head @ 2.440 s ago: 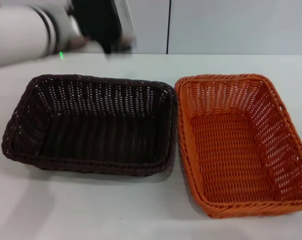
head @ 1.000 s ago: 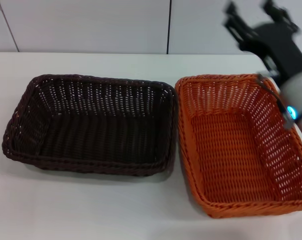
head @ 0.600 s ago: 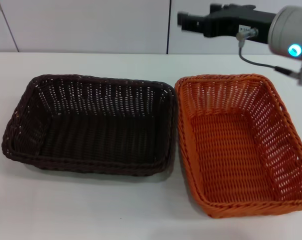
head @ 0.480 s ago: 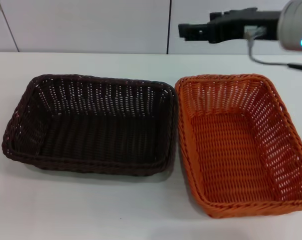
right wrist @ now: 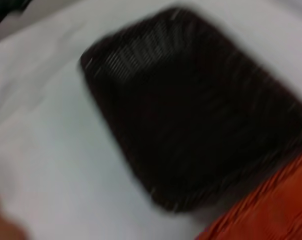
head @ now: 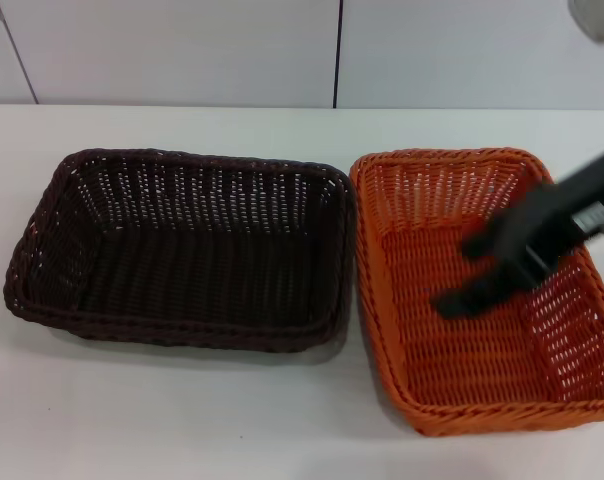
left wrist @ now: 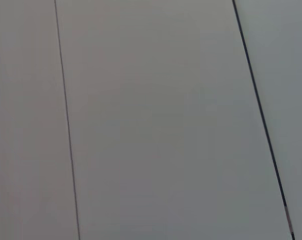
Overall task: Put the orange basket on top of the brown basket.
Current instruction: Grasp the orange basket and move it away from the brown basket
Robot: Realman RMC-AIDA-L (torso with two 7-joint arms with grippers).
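While the right gripper [head: 482,272] hangs with its fingers spread apart over the orange basket [head: 452,340], which sits on the table just beside the brown basket [head: 182,250], I think it should take one rim wall firmly before lifting.

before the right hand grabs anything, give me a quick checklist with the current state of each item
1. Bright orange woven wicker basket sits flat on the white table: ok.
2. Dark brown woven wicker basket upright with an empty inside, ready to be stacked on: ok.
3. Baskets side by side, orange not yet on brown: ok as a start.
4. Right hand is over the orange basket's inside: ok.
5. Right hand fingers spread apart, holding nothing: ok.
6. Left hand clear of the baskets: cannot tell, it is not in view; its wrist camera shows only a wall.
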